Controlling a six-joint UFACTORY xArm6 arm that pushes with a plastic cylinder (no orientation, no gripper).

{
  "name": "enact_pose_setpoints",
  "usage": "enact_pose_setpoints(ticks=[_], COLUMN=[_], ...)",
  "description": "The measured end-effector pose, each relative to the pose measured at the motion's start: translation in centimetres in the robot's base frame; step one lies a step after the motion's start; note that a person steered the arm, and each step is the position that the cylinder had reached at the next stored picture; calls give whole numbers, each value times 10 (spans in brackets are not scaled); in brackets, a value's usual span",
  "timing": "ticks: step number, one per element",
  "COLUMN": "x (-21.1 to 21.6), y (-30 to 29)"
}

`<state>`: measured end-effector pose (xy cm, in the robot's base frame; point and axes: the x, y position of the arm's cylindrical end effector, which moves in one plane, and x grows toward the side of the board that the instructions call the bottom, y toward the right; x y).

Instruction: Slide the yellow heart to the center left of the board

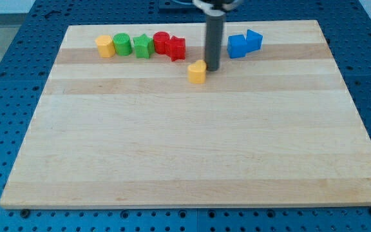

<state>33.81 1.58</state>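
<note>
The yellow heart [197, 72] lies on the wooden board [192, 148] near the view's top, a little right of the middle. My tip [212, 68] stands right beside it, at its upper right, touching or almost touching it. The dark rod rises from there to the view's top edge.
A row of blocks lies along the view's top: a yellow hexagon [105, 46], a green cylinder [122, 45], a green star [143, 46], a red cylinder [161, 42] and a red star [176, 48]. Two blue blocks [244, 44] lie right of the rod.
</note>
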Motion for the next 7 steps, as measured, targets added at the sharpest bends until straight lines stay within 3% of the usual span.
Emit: enact_pose_setpoints(ticks=[1, 3, 7], x=[0, 31, 23], y=[-15, 28, -166])
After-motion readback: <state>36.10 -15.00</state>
